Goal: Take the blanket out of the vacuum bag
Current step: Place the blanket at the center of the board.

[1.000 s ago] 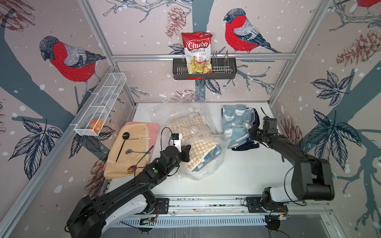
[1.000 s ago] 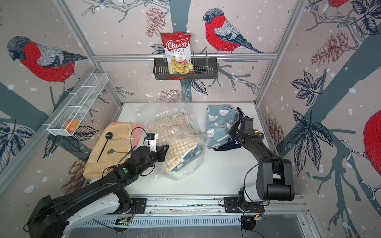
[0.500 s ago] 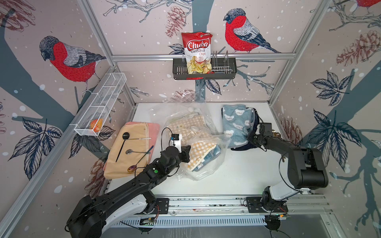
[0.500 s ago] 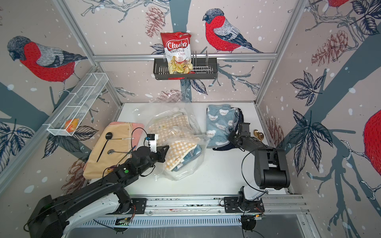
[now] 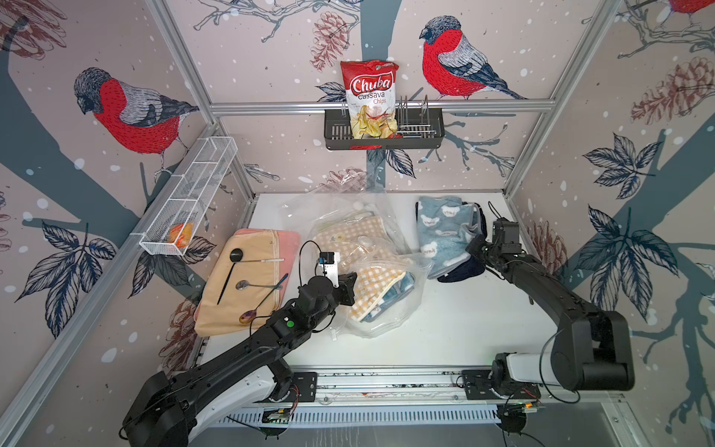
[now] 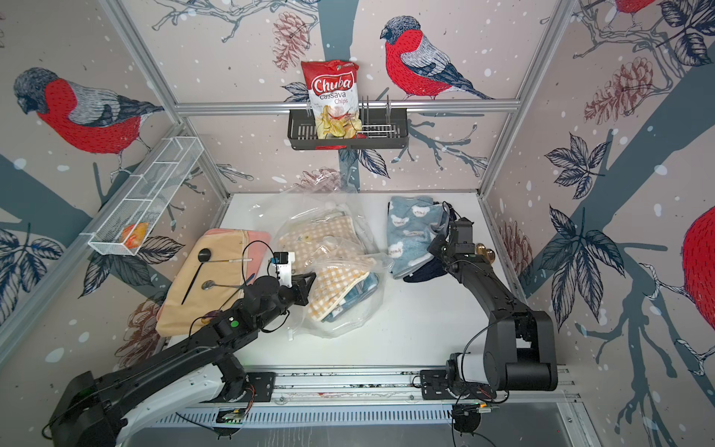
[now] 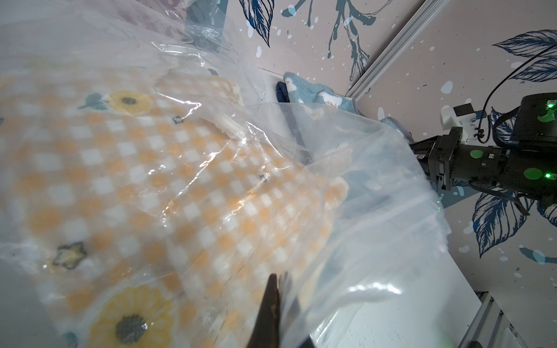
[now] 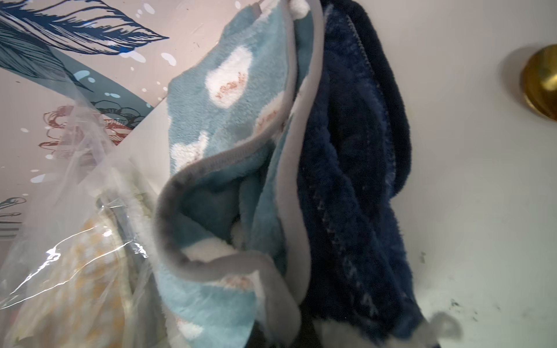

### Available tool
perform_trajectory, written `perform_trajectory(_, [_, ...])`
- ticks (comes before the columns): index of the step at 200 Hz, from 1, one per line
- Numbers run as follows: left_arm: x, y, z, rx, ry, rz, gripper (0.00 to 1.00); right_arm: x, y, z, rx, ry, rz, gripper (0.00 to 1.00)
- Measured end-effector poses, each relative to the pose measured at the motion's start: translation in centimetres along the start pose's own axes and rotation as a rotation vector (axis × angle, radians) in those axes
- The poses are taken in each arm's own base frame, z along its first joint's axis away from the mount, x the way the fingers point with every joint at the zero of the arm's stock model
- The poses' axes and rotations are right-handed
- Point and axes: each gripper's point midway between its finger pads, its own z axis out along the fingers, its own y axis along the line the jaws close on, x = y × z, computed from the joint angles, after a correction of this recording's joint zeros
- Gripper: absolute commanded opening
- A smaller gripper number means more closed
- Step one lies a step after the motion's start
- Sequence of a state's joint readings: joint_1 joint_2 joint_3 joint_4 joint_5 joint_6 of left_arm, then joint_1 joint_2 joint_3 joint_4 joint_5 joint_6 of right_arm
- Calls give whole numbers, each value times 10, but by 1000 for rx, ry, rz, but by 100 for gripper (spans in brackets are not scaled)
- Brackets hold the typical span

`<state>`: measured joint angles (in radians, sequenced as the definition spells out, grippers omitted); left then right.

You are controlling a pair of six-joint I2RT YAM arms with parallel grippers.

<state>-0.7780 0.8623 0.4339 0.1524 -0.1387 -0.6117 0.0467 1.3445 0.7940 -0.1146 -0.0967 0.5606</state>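
The vacuum bag (image 5: 371,271) lies crumpled in the middle of the white table (image 5: 456,321), clear plastic over an orange-checked blanket (image 5: 354,236) with yellow flowers, which is inside it in both top views. The left gripper (image 5: 350,288) sits at the bag's near-left edge, its fingers (image 7: 269,304) pressed together with a fold of the plastic pinched between them; in the left wrist view the checked cloth lies just beyond the fingertips, under the film. A blue bear-print blanket (image 5: 445,228) lies outside the bag on a dark navy one (image 5: 460,273), just right of the bag and touching its plastic. The right gripper (image 5: 474,247) is at this blanket's right edge, clenched; the right wrist view shows the grey-trimmed hem (image 8: 229,265) bunched close to the camera, but whether the fingers actually pinch it cannot be told. A folded peach cloth (image 5: 243,282) with spoons on it lies left of the bag.
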Motion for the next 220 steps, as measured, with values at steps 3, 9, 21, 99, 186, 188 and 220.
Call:
perform_trajectory(3, [0, 0, 0, 0, 1, 0, 0, 1, -1, 0, 2, 1, 1, 21])
perform_trajectory(9, [1, 1, 0, -1, 2, 0, 0, 2, -4, 0, 9, 4, 6, 28])
perform_trajectory(21, [1, 0, 0, 2, 4, 2, 0, 7, -11, 2, 26, 6, 27, 50])
perform_trajectory(99, [-5, -3, -7, 20, -21, -5, 0, 64, -79, 21, 140, 133, 144, 58])
perform_trajectory(186, [5, -4, -4, 26, 29, -8, 1, 68, 43, -82, -276, -15, -18, 53])
perform_trajectory(188, [5, -4, -4, 26, 29, -7, 2, 70, 46, -84, -289, -13, -20, 53])
perform_trajectory(220, [19, -1, -2, 33, 73, -5, 6, 121, 100, -116, -472, 77, -91, 50])
